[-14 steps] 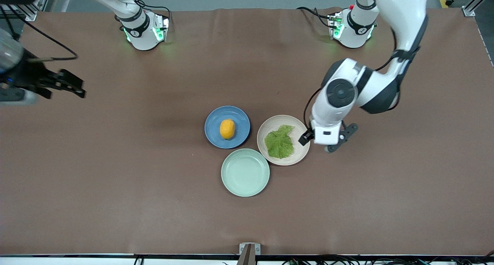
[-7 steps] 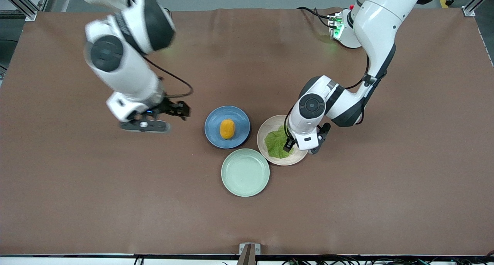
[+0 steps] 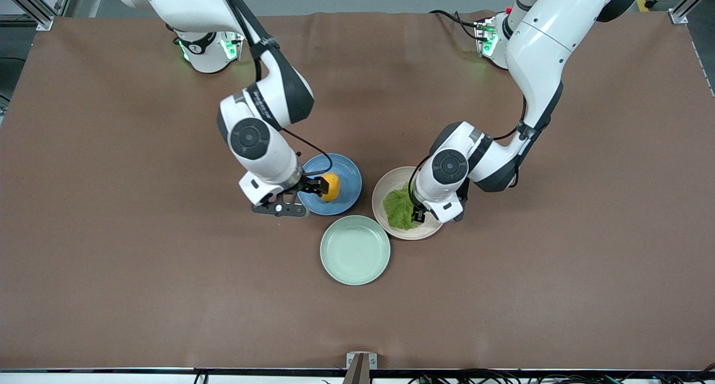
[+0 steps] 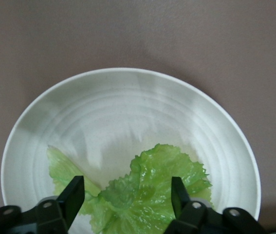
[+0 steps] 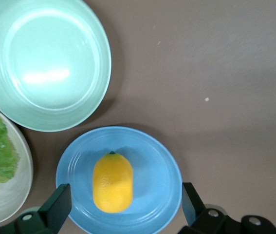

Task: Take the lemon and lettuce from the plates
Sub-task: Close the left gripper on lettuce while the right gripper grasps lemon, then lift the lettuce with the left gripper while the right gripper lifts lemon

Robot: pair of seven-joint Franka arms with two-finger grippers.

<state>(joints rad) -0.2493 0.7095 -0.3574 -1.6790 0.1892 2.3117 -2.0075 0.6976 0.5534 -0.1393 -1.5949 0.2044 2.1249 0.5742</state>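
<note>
Brown table: mint plate [image 3: 354,250] near both spread-fingered grippers, left [image 4: 127,195] over lettuce [image 4: 147,195], right [image 5: 123,202] over lemon [image 5: 112,183].

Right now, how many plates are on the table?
3. Blue plate holding the lemon, toward the right arm's end; beige plate holding the lettuce beside it; empty mint-green plate nearest the front camera.

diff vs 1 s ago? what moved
The right pincer swung in from the right arm's end of the table and now hangs open over the lemon on the blue plate. The left pincer shifted from beside the beige plate to over the lettuce, open, straddling it. Nothing is gripped yet. Lemon, lettuce and all three plates, the mint-green plate included, stayed put.
</note>
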